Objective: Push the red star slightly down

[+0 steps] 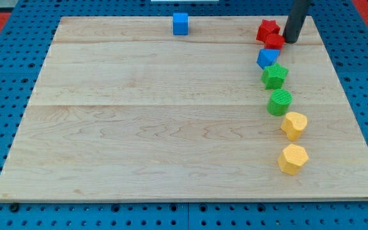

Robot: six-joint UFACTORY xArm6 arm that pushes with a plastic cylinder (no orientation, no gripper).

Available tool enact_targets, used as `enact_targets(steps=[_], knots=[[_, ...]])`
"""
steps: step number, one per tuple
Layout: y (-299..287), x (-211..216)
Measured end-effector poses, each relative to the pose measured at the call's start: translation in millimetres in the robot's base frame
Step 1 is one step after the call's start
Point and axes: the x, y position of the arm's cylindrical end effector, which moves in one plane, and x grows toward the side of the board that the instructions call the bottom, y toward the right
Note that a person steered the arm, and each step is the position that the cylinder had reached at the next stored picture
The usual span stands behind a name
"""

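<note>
Red star (268, 29) left of my tip (291, 40)

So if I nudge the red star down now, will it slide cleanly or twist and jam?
The red star looks rigid and flat-based, so it should slide, not roll. A second red block sits right below it, so both will likely move together. My tip is beside that block, on the view's right.

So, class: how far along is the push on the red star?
Done: my tip has reached the top right of the board, just right of the red star and the second red block below it. In hand: lining up; whether it touches either is unclear. Left: the whole downward nudge, since the star sits at the top edge.
</note>
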Motion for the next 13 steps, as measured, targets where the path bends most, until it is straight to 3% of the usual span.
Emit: enact_targets(steps=[3, 4, 5, 6, 7, 9, 10, 12, 13], knots=[[-19, 14], [9, -2], [45, -56], [28, -82], [-45, -82], [-70, -66], [-66, -64], [15, -79], [-9, -57]])
